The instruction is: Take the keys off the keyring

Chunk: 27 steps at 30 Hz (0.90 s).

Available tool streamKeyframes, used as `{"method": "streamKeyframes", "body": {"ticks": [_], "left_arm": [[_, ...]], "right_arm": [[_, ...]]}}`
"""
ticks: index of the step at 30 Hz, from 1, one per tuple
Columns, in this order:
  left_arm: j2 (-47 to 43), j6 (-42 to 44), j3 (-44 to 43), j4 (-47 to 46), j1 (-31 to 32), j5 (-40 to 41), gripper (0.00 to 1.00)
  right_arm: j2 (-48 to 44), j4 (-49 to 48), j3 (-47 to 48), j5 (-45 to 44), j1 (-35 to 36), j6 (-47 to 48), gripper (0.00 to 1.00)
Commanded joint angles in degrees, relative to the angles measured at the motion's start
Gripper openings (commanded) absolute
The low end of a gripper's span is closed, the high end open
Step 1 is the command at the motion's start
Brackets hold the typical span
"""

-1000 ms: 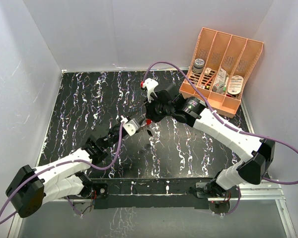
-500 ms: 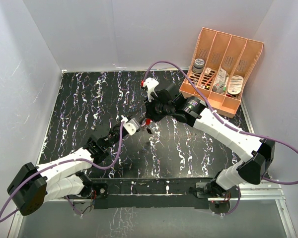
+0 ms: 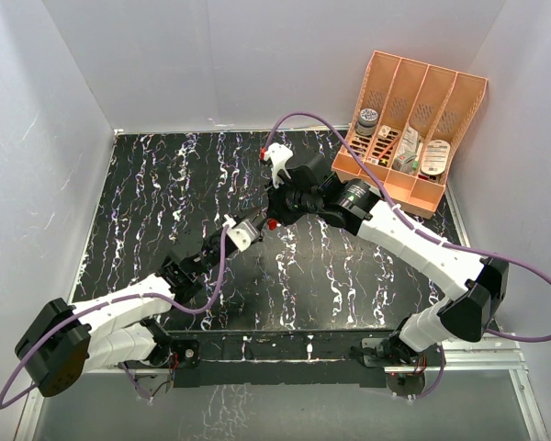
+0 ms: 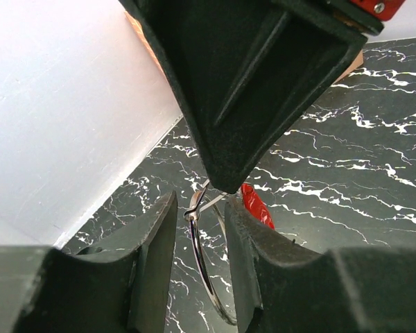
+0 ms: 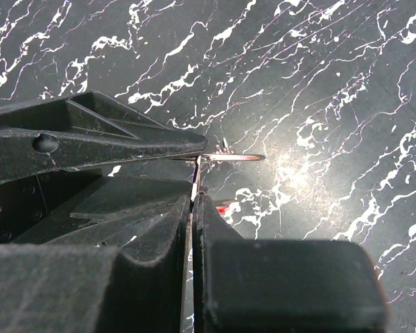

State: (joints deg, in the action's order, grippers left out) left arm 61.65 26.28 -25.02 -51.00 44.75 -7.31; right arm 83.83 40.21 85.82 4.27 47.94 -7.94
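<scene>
My left gripper [image 3: 250, 230] and right gripper [image 3: 274, 217] meet tip to tip above the middle of the mat. In the left wrist view the keyring [image 4: 206, 277], a thin silvery wire circle, stands edge-on between the left gripper's [image 4: 200, 205] fingers. The right gripper [image 4: 229, 182] pinches a thin silvery key [image 4: 212, 202] at the ring's top. A small red piece [image 4: 255, 205] hangs just behind. In the right wrist view the right gripper [image 5: 194, 198] is shut on the flat key [image 5: 196, 177]. The keyring [image 5: 232, 158] sticks out past the left gripper's fingertips. Other keys are hidden.
An orange organiser [image 3: 413, 110] with several compartments of small items stands at the back right corner. White walls close in the black marbled mat [image 3: 165, 184] on the left, back and right. The arms' bases sit on the rail at the near edge.
The two gripper tips have stayed about as far apart. The left gripper has hardly moved, and the key dangling below the red piece no longer shows.
</scene>
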Motion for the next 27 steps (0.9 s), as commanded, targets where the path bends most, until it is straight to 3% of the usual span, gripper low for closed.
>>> {"method": "streamKeyframes", "body": {"ticks": [1,7,27], "left_arm": [[-0.36,-0.89,0.51,-4.03,0.25,-1.2,0.31],[-0.24,-1.22,1.15,-4.84,0.25,-0.69,0.25],[1.15,-1.68,1.37,-6.92,0.29,-1.17,0.2]], "right_arm": [[-2.01,-4.6,2.77,0.24,0.31,-0.87,0.0],[-2.09,-4.75,2.82,0.22,0.31,-1.01,0.0],[-1.92,-5.31,2.95,1.01,0.39,-1.41,0.0]]}}
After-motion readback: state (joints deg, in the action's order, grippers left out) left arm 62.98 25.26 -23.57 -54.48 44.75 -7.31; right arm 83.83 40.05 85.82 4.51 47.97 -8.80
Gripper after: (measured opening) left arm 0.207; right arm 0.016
